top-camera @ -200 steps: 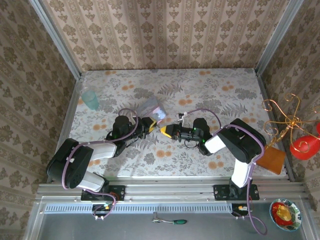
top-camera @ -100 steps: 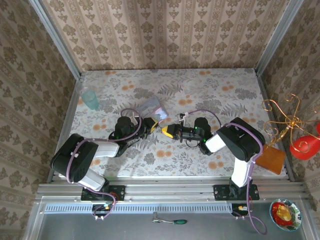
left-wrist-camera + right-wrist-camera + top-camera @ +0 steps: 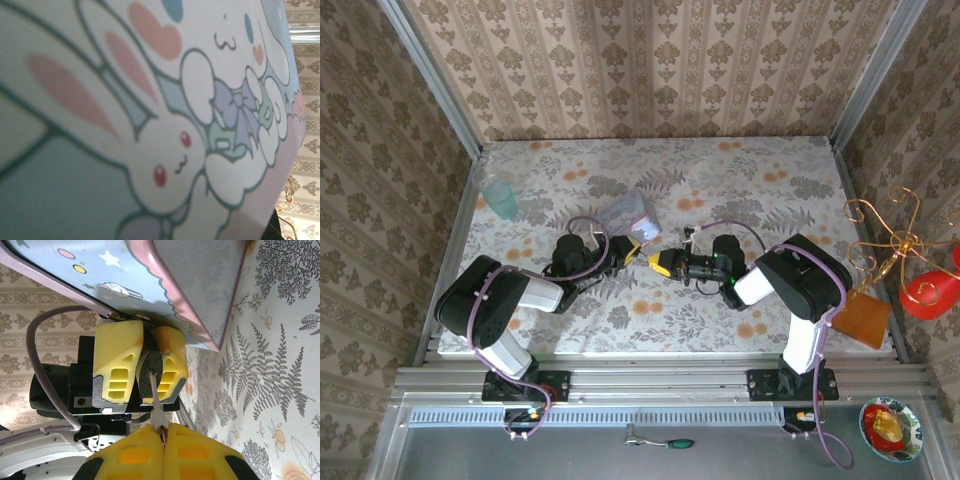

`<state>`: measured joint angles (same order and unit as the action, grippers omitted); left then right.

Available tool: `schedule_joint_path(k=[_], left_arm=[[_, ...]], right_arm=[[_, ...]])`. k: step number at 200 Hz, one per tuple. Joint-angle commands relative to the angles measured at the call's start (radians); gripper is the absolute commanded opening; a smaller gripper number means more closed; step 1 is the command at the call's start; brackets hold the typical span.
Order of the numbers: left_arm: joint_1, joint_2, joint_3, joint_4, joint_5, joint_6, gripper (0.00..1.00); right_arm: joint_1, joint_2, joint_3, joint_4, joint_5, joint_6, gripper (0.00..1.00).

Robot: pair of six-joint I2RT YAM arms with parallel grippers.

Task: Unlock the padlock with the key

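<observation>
Right pincer (image 3: 162, 429) pinches the key (image 3: 155, 401); at 12 o'clock left pincer (image 3: 145, 359) clamps the padlock (image 3: 150, 371), unreadable overhead. Floral desk (image 3: 770, 180), papered walls (image 3: 660, 70).

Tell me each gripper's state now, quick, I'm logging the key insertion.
Left gripper: closed on the padlock.
Right gripper: closed on the key.

I see a pale blue box (image 3: 632, 213) printed with cartoon rabbits near the middle of the floral tabletop (image 3: 770, 180), and a clear teal cup (image 3: 501, 198) far left. Off the right edge sit a gold wire ornament (image 3: 885, 232) and a brown square (image 3: 861, 318). A green-handled ratchet wrench lies in the near tray.
</observation>
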<state>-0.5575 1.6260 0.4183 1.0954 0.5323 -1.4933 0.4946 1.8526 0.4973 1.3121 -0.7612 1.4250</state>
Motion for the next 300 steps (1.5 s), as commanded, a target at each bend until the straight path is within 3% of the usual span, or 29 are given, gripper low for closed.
schedule_joint_path(k=[1,126,186,266,300], left_arm=[[-0.028,-0.018,0.029,0.123,0.139,0.027,0.07],[-0.053,0.013,0.068,0.127,0.161,0.029,0.07],[-0.061,0.007,0.110,0.009,0.198,0.096,0.10],[-0.067,0.045,0.130,-0.035,0.216,0.133,0.10],[-0.068,0.051,0.130,-0.035,0.209,0.123,0.10]], right_arm=[[-0.037,0.024,0.002,-0.063,0.040,0.001,0.00],[-0.024,0.026,0.041,-0.089,0.032,0.013,0.00],[-0.081,0.023,0.027,-0.070,-0.001,0.013,0.00],[-0.083,-0.028,0.025,-0.164,0.016,-0.037,0.00],[-0.082,-0.020,0.024,-0.104,0.025,-0.042,0.00]])
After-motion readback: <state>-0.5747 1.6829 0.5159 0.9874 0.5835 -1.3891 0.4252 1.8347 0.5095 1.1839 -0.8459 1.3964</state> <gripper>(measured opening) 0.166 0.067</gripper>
